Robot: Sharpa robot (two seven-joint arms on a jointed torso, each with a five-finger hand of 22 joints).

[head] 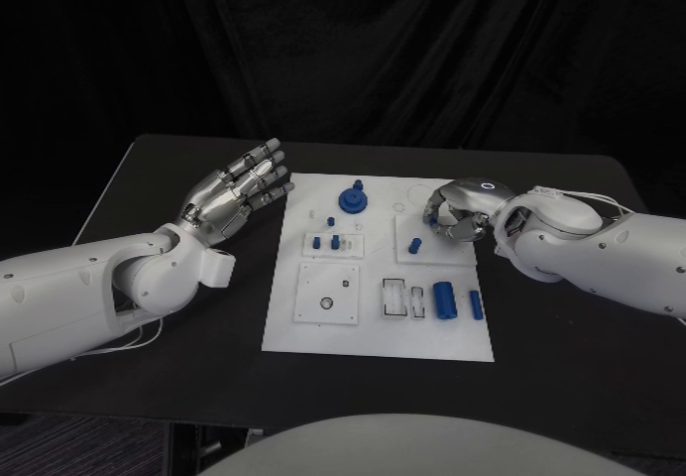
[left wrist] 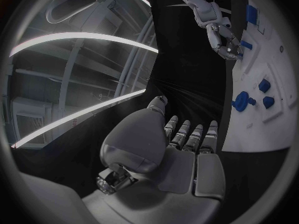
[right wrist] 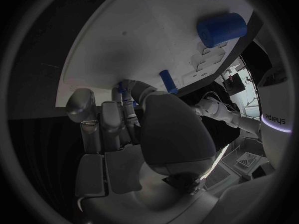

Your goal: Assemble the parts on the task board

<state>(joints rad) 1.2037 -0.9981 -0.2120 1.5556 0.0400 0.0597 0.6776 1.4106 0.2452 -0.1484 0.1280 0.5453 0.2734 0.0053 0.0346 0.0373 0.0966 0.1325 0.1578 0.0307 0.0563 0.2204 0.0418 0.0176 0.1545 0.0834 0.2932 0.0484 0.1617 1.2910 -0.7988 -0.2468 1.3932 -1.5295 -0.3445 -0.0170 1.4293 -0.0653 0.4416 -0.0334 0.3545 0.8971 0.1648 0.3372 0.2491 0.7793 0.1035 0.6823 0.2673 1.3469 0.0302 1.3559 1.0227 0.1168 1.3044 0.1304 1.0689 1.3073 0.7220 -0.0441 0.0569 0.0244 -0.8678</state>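
The white task board (head: 375, 332) lies in the middle of the black table. My right hand (head: 458, 211) hovers over its far right corner with fingers curled in. Its thumb and fingers (right wrist: 127, 112) pinch a small blue part (right wrist: 120, 88), mostly hidden. A short blue peg (head: 416, 245) stands just in front of that hand. My left hand (head: 236, 194) floats beside the board's left edge, fingers stretched out and apart, holding nothing. A blue round gear-like part (head: 352, 201) sits at the board's far middle. Two blue cylinders (head: 445, 298) lie at the near right.
Small blue pieces (head: 326, 241) stand in the left-middle panel. A square plate (head: 327, 297) with a hole sits at the near left, with narrow slots (head: 394, 296) beside it. Bare black table (head: 572, 327) surrounds the board.
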